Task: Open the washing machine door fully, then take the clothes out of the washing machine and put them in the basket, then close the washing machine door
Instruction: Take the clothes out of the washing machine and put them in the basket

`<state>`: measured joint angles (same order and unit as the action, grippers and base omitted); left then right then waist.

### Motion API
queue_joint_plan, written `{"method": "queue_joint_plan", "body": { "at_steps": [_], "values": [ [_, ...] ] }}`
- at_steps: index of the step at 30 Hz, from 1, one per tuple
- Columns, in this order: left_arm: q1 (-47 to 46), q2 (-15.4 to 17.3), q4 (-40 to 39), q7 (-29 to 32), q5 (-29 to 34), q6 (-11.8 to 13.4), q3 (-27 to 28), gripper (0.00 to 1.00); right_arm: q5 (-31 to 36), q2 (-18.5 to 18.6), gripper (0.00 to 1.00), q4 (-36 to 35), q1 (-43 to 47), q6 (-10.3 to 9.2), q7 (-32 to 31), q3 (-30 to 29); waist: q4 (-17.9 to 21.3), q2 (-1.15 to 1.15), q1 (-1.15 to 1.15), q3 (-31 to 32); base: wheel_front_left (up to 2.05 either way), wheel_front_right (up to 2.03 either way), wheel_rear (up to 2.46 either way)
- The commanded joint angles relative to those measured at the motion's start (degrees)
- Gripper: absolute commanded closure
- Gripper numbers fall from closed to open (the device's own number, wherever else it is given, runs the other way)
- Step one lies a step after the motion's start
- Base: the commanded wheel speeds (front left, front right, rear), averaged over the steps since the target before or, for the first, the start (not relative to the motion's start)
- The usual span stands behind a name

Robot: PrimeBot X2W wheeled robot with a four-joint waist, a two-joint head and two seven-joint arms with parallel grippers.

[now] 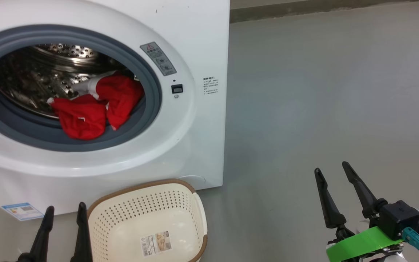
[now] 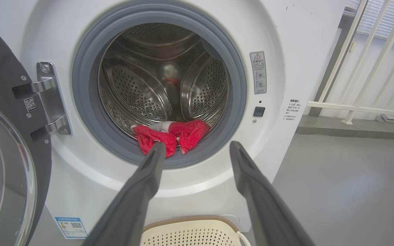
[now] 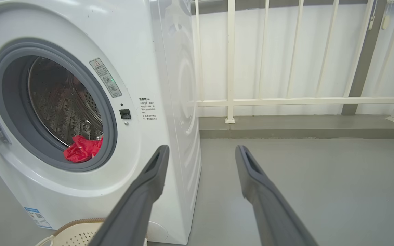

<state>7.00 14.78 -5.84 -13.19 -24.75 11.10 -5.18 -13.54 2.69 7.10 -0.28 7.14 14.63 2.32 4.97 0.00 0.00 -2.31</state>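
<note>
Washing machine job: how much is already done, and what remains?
Done: the washing machine door is swung open. In hand: nothing yet; the left end effector and right end effector are both open and empty. Left: the red clothes lie in the washing machine, the basket holds no clothes, and the door must be closed afterwards.

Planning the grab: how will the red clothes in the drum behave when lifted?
The clothes lie crumpled, so probably floppy, likely sagging and dragging over the grey rubber ring. The fabric looks thin, so probably light. Pieces overlap; one pinch may lift only part.
</note>
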Motion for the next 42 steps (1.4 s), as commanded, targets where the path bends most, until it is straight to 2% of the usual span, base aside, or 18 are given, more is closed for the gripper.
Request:
{"method": "queue_joint_plan", "body": {
  "at_steps": [1, 9, 26, 42],
  "values": [
    [-3.00, 0.71, -1.76, -0.30, 0.42, 0.35, 2.00, 0.00, 0.20, 0.19, 0.00, -1.75, -1.77, 0.35, 0.37, 0.99, -0.35, 0.00, 0.00, -0.60, 0.00, 0.00, 0.00],
    [-5.48, -1.05, -1.69, -0.16, -2.21, -0.07, 1.82, 0.00, 0.79, 0.19, 0.00, -1.88, -2.72, 0.35, 0.37, 1.60, -1.87, 0.00, 0.00, -2.86, 0.00, 0.00, 0.00],
    [-16.14, -1.09, 3.23, 0.24, -1.07, 0.58, 0.76, 0.00, 2.72, 0.19, 0.00, -2.90, -6.15, 0.35, 0.37, 3.23, -3.44, 0.00, 0.00, -10.68, 0.00, 0.00, 0.00],
    [-33.74, -0.13, 12.62, -0.90, -2.66, -2.88, 1.93, 0.00, 3.31, 0.19, 0.00, -3.52, -10.57, 0.35, 0.37, 4.22, -2.53, 0.00, 0.00, -20.11, 0.00, 0.00, 0.00]
  ]
}}
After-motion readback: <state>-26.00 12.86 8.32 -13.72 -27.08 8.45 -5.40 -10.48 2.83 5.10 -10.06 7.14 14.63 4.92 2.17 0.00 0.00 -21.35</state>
